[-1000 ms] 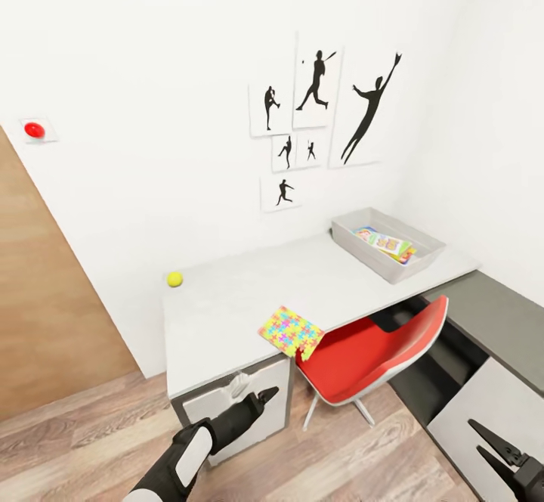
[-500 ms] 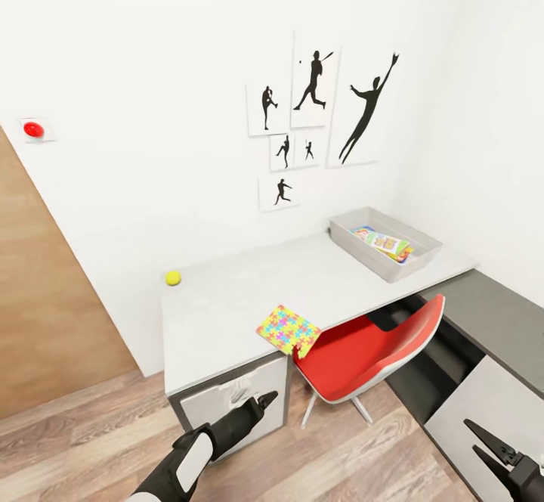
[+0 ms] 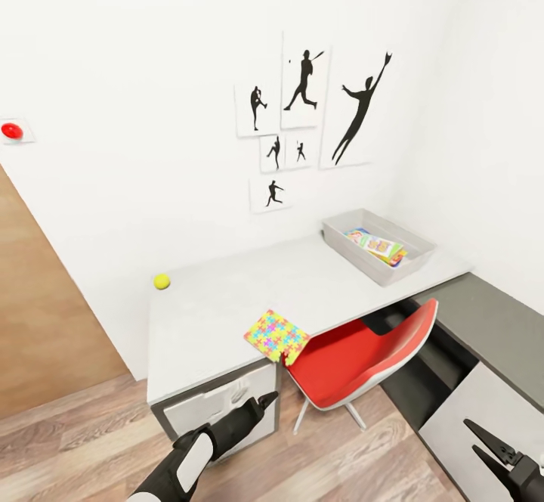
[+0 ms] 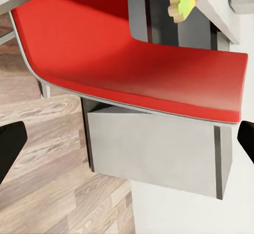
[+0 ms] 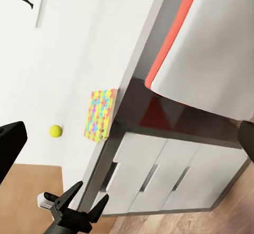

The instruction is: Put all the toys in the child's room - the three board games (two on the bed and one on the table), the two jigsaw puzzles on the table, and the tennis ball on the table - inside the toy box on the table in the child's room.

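Two arms show low in the head view, and against the earlier frames the whole scene has slid left and a little down: the camera has turned, and nothing on the worktop has moved on it.

The worktop [image 3: 219, 320], long and pale grey-white, runs from lower left toward the right middle of the frame, its long axis slanting up to the right. A red chair [image 3: 355, 362] is tucked under its near edge. At the far right end sits the toy box [image 3: 378, 268], a shallow translucent grey bin lying crosswise, with a colourful flat board game [image 3: 375, 246] inside it. A jigsaw puzzle [image 3: 275, 335], a thin square tile of red, yellow, blue and green pieces, lies turned diamond-wise at the near edge, one corner overhanging above the chair seat. The tennis ball [image 3: 161, 281], small and yellow-green, rests at the far left of the worktop near the wall, well apart from the puzzle.

The left end effector [image 3: 264, 398] hangs in front of the cabinet drawers, fingers apart and empty. The right end effector [image 3: 483, 444], in the lower right corner, is likewise spread and holds nothing.
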Available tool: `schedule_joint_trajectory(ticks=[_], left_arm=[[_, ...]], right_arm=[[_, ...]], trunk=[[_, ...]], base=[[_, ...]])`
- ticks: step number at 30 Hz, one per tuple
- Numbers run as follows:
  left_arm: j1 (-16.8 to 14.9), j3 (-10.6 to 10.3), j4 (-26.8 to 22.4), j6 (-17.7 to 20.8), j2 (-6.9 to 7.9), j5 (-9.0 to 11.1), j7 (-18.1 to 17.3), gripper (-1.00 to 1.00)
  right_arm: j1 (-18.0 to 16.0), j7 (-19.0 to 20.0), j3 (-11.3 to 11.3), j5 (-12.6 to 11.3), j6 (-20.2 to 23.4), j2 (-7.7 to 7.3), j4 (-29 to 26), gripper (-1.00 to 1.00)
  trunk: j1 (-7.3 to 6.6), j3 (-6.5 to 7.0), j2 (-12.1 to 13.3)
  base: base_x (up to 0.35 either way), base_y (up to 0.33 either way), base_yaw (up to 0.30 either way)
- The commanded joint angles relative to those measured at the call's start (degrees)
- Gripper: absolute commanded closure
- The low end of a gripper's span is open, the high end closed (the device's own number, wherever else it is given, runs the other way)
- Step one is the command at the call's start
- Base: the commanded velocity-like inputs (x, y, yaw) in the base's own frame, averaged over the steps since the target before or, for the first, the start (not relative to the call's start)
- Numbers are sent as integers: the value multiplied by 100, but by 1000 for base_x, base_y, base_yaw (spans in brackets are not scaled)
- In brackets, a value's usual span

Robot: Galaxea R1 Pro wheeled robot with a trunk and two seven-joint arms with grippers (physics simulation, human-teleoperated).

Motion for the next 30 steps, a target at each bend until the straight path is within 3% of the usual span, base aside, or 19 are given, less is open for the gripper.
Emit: schedule_joint_trajectory(ticks=[1,30], left_arm=[[-4,28,1,52,-5,38,-13,-100],[-4,25,0,48,-5,38,-7,-100]], right_arm=[[0,0,-2,-24,34,-2,-2,-100],[-9,0,114,-16,28,-2,15,-100]], trunk=[[5,-10,-11],[5,-10,-11]], base=[[167,-157,0],[60,-53,0]])
